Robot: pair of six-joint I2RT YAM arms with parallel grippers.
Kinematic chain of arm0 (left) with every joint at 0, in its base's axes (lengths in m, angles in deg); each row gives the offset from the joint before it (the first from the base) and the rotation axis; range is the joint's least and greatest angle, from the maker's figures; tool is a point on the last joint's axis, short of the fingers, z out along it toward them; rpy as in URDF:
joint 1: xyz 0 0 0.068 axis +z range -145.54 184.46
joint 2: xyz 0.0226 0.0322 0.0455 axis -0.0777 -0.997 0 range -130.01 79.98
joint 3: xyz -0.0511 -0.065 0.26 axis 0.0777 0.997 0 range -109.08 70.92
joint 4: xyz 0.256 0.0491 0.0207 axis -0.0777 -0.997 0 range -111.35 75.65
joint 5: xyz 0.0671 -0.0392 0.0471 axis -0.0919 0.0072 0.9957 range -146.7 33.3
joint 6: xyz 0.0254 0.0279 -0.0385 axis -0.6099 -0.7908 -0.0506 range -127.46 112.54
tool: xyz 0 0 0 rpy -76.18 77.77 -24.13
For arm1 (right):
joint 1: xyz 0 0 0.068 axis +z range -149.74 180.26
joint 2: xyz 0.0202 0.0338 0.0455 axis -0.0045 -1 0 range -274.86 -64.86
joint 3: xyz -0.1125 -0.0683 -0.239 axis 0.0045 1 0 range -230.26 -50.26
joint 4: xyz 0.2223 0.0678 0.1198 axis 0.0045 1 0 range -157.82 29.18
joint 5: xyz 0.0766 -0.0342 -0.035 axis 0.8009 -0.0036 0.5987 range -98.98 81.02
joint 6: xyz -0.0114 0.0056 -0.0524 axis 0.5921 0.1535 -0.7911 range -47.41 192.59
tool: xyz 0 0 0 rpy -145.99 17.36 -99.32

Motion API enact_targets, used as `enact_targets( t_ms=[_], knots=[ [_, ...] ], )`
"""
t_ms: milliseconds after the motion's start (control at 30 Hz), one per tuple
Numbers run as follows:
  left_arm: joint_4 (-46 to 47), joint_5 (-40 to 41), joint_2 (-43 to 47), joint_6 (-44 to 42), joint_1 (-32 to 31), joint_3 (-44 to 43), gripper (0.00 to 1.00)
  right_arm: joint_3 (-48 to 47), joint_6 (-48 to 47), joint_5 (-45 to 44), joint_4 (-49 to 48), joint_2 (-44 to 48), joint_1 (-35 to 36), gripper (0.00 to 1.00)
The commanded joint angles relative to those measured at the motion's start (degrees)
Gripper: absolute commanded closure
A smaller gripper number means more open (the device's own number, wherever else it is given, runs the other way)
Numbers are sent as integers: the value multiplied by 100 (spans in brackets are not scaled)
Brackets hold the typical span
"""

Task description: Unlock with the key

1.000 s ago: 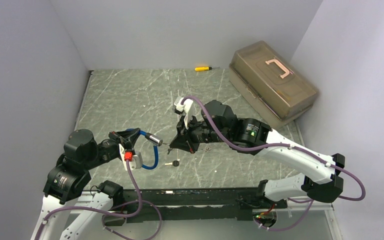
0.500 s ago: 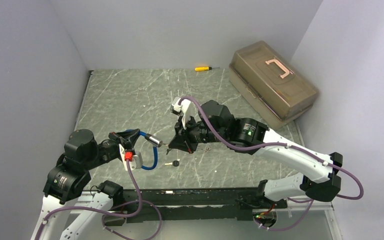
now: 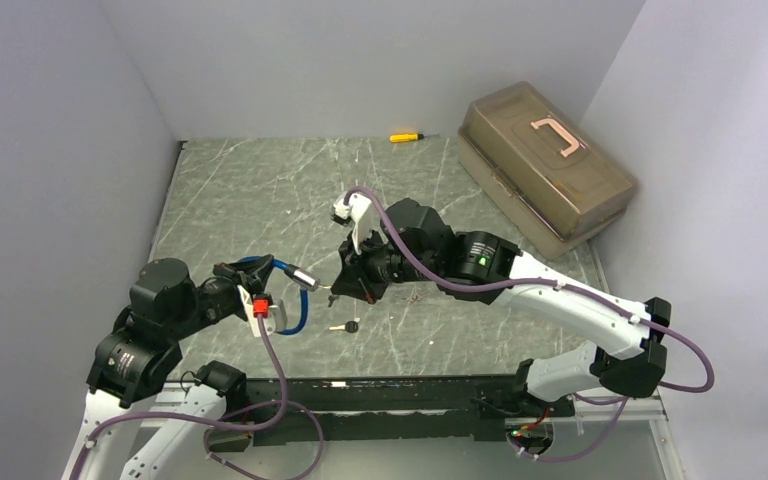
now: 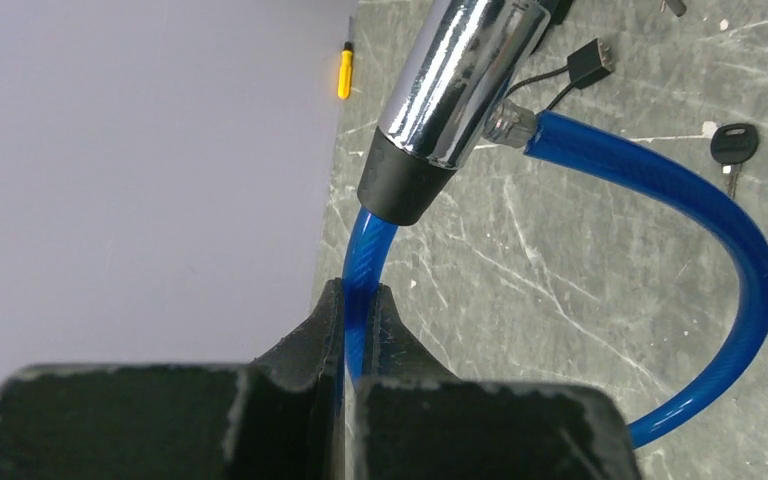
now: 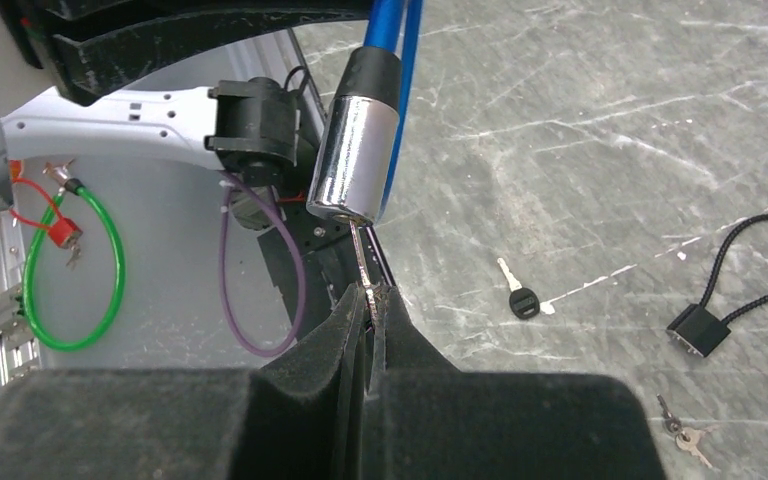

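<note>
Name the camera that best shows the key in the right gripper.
Right wrist view: the thin silver key runs from the right gripper to the chrome lock cylinder. The top view shows only a speck; the left wrist view shows none of it.

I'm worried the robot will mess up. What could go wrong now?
The right gripper pinches the thin key by just its end, so the key may slip or bend when turned. The left gripper holds the cable, not the lock itself, so the lock could twist away from the key.
</note>
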Motion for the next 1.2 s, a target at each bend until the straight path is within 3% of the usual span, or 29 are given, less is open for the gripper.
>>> enact_targets(
  t_ms=[0, 233, 500, 833, 1167],
  knots=[
    [488, 143, -87, 44, -27, -232, 100, -179, 296, -376, -107, -102, 10, 100],
    [708, 580, -146, 87, -39, -157, 100, -57, 435, -463, -223, -41, 19, 100],
    [546, 426, -160, -4, -91, -179, 100, 79, 409, -232, -474, -5, 13, 100],
    [522, 525, -133, -74, -114, -36, 100, -48, 244, -498, 61, 464, 9, 100],
    [447, 383, -143, -107, -179, -144, 100, -189, 208, -383, -125, 207, 14, 100]
  ],
)
